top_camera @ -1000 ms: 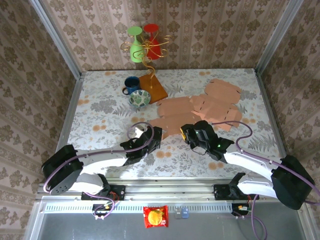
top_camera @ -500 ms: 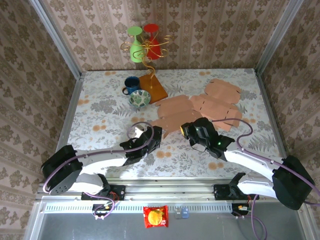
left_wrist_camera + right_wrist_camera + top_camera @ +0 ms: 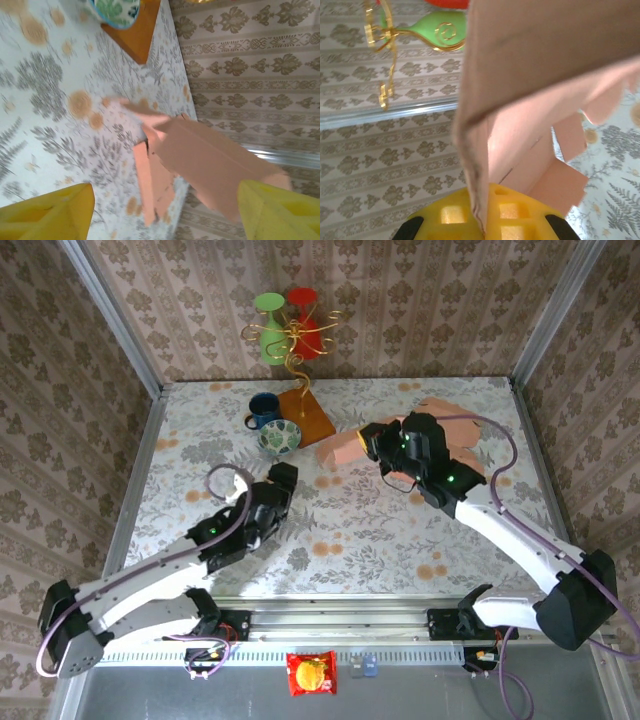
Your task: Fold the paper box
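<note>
Nearest, the left gripper hangs over the middle of the table, left of centre. In its wrist view the yellow fingers stand wide apart with nothing between them; they touch nothing.

The paper box lies farther out and to the right of that gripper, well apart from it. It is a lifted, salmon-coloured blank, not yet folded, and its long axis runs roughly left to right across the far half of the table. The free left end points toward the left gripper, and the rest runs off behind the right arm toward the far right corner. From the left wrist it looks raised and tilted rather than flat on the table, with loose flaps hanging from it.

The right gripper is the nearer one — it is already on the box. Its fingers are closed tight on one edge of the sheet, which rises straight out of the pinch.

So the left arm would likely have to reach far and right to meet the free end — a judgement, not something seen.

Beyond, to the far left of the box, stand a patterned bowl, a blue mug and a wooden base carrying a gold wire stand.
</note>
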Available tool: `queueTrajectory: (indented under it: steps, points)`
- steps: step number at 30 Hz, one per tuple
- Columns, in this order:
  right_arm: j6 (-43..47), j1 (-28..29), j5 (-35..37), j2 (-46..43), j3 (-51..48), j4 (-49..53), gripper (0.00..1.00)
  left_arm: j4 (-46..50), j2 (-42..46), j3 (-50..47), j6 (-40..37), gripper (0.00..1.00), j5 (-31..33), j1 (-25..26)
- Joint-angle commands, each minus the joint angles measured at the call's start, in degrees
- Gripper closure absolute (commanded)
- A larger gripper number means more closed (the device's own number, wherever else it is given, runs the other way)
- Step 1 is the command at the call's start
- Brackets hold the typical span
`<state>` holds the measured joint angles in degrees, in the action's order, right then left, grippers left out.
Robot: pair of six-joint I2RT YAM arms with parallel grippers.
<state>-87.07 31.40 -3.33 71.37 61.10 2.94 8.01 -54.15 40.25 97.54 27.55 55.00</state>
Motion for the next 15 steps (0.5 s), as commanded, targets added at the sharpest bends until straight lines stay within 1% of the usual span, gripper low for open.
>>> queueTrajectory:
  steps: [1,3,4,6,9,11,13,15]
  points:
    - [3.6,0.2,-0.8,-0.7,5.6,9.0,1.00,11.2,4.2,5.0,-10.8,0.24,1.8,-2.5]
    - [2.0,0.3,0.1,-2.3,7.0,13.5,1.00,14.5,6.1,6.0,-13.8,0.25,1.6,-4.7]
    - [1.0,0.5,0.7,-3.5,7.5,15.7,1.00,15.7,7.1,6.0,-14.0,0.26,1.0,-6.0]
    - [-0.1,1.4,2.2,-5.6,8.8,21.2,1.00,15.3,9.0,4.8,-14.7,0.29,-1.4,-9.0]
    - [-2.9,3.4,4.9,-8.6,10.9,31.8,1.00,16.6,10.1,4.1,-14.8,0.31,-6.6,-14.0]
    - [-5.9,4.9,6.4,-9.9,11.8,37.2,1.00,17.8,9.8,4.7,-16.6,0.31,-10.7,-16.9]
    - [-9.0,6.3,7.5,-10.4,11.4,39.2,1.00,19.6,8.6,5.8,-18.6,0.32,-14.3,-19.1]
    - [-10.0,6.5,6.8,-9.2,10.3,36.4,1.00,21.6,6.4,7.3,-21.3,0.33,-18.6,-21.4]
